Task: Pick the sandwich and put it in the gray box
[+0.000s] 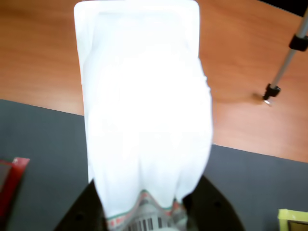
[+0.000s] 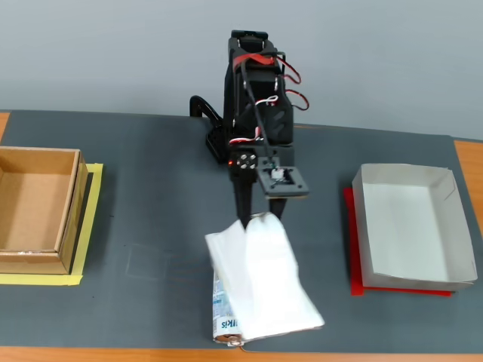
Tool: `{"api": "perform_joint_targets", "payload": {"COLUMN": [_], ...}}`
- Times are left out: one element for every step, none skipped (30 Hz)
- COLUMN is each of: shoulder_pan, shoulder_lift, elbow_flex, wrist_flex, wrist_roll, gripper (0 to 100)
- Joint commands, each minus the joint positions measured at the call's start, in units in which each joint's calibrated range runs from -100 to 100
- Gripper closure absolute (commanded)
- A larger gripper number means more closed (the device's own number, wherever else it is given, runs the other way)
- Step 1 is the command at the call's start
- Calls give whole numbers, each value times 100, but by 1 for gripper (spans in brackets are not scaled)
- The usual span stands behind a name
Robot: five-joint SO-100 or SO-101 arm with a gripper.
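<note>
The sandwich (image 2: 264, 279) is a flat white plastic packet. My gripper (image 2: 258, 219) is shut on its upper end, and it slopes down from there toward the table's front edge. In the wrist view the packet (image 1: 144, 110) fills the middle, with its gray printed label (image 1: 144, 220) at the bottom between my dark fingers (image 1: 79, 211). The gray box (image 2: 361, 226), a shallow pale tray on a red sheet (image 2: 352, 264), stands empty at the right in the fixed view, well apart from the gripper.
A blue-white Milkis can (image 2: 224, 317) lies under the packet's low end near the front edge. A brown cardboard box (image 2: 72, 219) on yellow tape (image 2: 92, 219) stands at the left. A tripod leg (image 1: 288, 60) rests on the wooden surface beyond the gray mat.
</note>
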Motion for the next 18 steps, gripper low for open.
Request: {"api": "perform_joint_targets", "payload": {"shoulder_pan": [-551, -708, -872, -1044, -1208, -1372, -1536, -1693, -1864, -2021, -2170, -2319, -2468, -2603, -2737, -2864, -2998, -3125], "shoulder_lift": [-421, -472, -523, -574, -599, -616, -625, -625, -625, -625, -608, -574, -540, -531, -523, -514, -514, -514], "elbow_flex": [-133, -133, -133, -133, -133, -133, -133, -133, -133, -133, -133, -133, -133, -124, -97, -70, -24, 39], "wrist_flex": [5, 5, 5, 5, 5, 5, 5, -4, -39, -56, -65, -74, -74, -74, -82, -108, -178, -265], "wrist_roll": [-270, -369, -463, -557, -645, -734, -822, -890, -963, -1025, -1088, -1145, -1203, -1255, -1307, -1338, -1354, -1380], "gripper": [98, 98, 98, 98, 98, 98, 98, 98, 98, 98, 98, 98, 98, 98, 98, 98, 98, 98]}}
